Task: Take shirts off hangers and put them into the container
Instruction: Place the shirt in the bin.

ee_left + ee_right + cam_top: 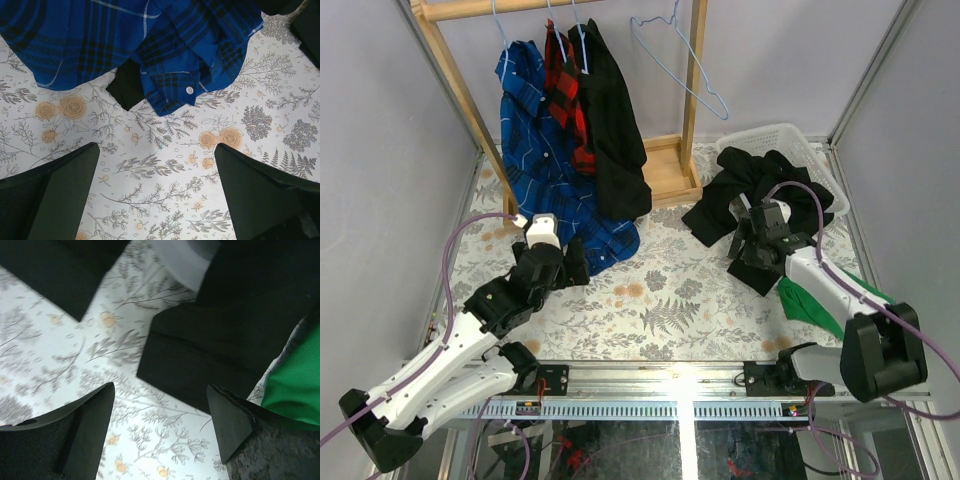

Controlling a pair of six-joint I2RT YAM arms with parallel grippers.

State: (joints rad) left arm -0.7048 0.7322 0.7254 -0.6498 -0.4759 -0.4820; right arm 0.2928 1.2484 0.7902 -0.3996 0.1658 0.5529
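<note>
Black shirt (pixel 770 185): soft, light, limp. It lies half out of container (pixel 775 132), trailing on its near side. Judgement: pinch a bunched fold. Right gripper (pixel 160 390) and left gripper (pixel 156 150) are spread wide, empty.

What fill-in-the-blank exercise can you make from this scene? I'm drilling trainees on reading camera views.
The leftmost hanging shirt is ____ plaid.
The rightmost hanger is ____.
The draped shirt on the white container is plain ____.
The left tool and right tool are both ____.
Missing words: blue; empty; black; open.
</note>
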